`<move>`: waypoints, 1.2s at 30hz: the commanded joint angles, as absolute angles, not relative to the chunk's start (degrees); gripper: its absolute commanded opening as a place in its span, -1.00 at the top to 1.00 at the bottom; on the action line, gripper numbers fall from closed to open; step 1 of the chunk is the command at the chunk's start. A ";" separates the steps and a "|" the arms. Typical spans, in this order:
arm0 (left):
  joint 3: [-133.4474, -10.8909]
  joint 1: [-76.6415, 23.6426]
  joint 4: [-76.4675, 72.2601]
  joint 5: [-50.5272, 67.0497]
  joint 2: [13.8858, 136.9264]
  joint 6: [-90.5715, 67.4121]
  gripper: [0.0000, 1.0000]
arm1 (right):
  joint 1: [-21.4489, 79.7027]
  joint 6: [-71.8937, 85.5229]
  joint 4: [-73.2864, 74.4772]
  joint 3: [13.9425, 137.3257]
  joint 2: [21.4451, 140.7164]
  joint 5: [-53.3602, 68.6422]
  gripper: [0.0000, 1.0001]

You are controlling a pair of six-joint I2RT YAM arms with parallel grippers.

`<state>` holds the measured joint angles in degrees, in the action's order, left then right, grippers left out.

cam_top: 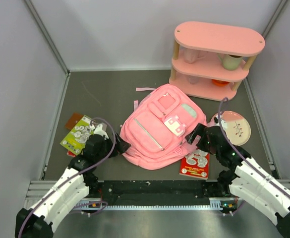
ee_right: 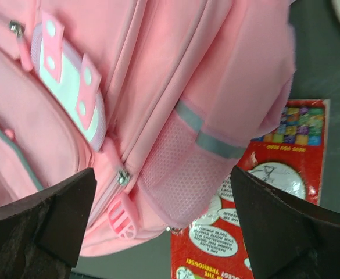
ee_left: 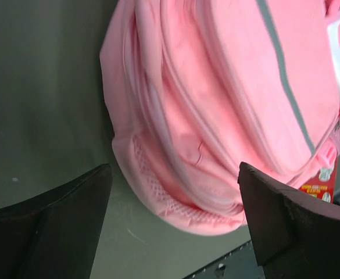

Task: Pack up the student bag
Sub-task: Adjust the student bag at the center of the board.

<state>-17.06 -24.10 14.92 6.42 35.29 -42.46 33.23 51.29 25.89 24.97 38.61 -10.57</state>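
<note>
The left hand (ee_left: 174, 174) stands with its fingers wide apart and nothing between them, just off the lower left edge of the student bag (cam_top: 157, 131). The right hand (ee_right: 163, 174) is likewise spread and empty, over the bag's mesh side pocket (ee_right: 181, 168). The bag lies flat, front up, in the middle of the surface (cam_top: 105, 94), and its zips appear closed. A red booklet (cam_top: 195, 165) lies partly covered by its near right corner, and a green booklet (cam_top: 78, 134) lies to its left. Packing looks barely begun: both booklets are outside the bag, and its contents cannot be seen.
</note>
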 commanded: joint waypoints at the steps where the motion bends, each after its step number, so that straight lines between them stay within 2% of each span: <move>1: -11.17 -29.07 13.18 7.22 29.54 -50.96 -0.85 | 29.11 49.22 27.69 28.91 43.48 -17.94 -0.93; 6: -10.46 -37.17 13.01 2.03 29.61 -54.66 -0.86 | 24.26 47.02 24.26 30.15 48.77 -12.57 -0.95; 14: -11.34 -42.19 -2.08 0.79 44.98 -56.34 -0.86 | 22.24 44.92 12.58 25.84 51.32 -4.84 -0.95; 17: -11.60 -42.10 -7.19 1.23 50.96 -55.37 -0.58 | 22.32 43.33 9.50 24.70 52.47 -5.10 -0.95; 18: -11.43 -42.10 -9.56 0.53 52.28 -55.11 -0.38 | 22.06 43.16 8.71 24.35 53.08 -5.18 -0.95; 19: -11.69 -42.19 -9.75 0.53 54.38 -54.76 -0.27 | 21.71 42.46 8.70 24.26 53.26 -3.71 -0.93; 20: -12.04 -42.10 -9.67 -2.69 55.36 -54.23 -0.18 | 21.10 42.28 8.61 24.26 53.52 -2.73 -0.83; 21: -12.82 -42.10 -7.06 -4.12 55.98 -54.40 0.13 | 21.09 42.10 8.27 24.17 53.87 -1.77 -0.66; 22: -14.92 -42.01 -4.94 -7.44 56.51 -53.45 0.26 | 21.09 41.49 7.30 23.82 53.96 1.20 -0.51; 24: -17.30 -41.92 -2.04 -10.27 56.34 -52.04 0.60 | 21.09 41.22 5.02 23.03 53.79 4.38 0.04; 25: -19.66 -41.58 1.28 -12.81 55.90 -50.29 0.90 | 21.18 41.66 2.66 21.90 53.09 7.18 0.21; 26: -21.17 -41.31 2.80 -13.61 55.55 -48.97 0.98 | 21.09 41.75 1.33 21.28 52.65 8.69 0.45; 27: -24.14 -40.26 4.81 -14.49 55.29 -47.91 1.00 | 21.18 42.79 0.36 20.57 52.12 10.01 0.54; 29: -26.71 -38.51 8.69 -15.47 55.11 -44.66 0.93 | 21.36 44.55 -2.55 18.73 50.28 12.21 0.68; 30: -28.55 -35.97 9.22 -15.03 54.93 -42.73 0.82 | 21.79 45.95 -2.20 18.37 49.58 12.22 0.71; 31: -29.26 -34.38 9.66 -12.68 54.84 -42.11 0.67 | 22.06 46.92 -1.24 18.28 48.96 10.48 0.85; 33: -29.71 -29.82 8.97 -9.16 54.23 -40.88 -0.22 | 22.32 51.04 -0.18 17.76 46.15 8.62 1.00; 35: -29.45 -28.04 8.18 -5.64 53.70 -41.13 -0.73 | 22.32 54.39 -1.13 16.00 43.00 7.04 1.00; 36: -28.92 -27.78 8.61 -5.19 52.92 -41.48 -0.84 | 22.41 57.71 -1.23 15.56 42.37 6.25 1.00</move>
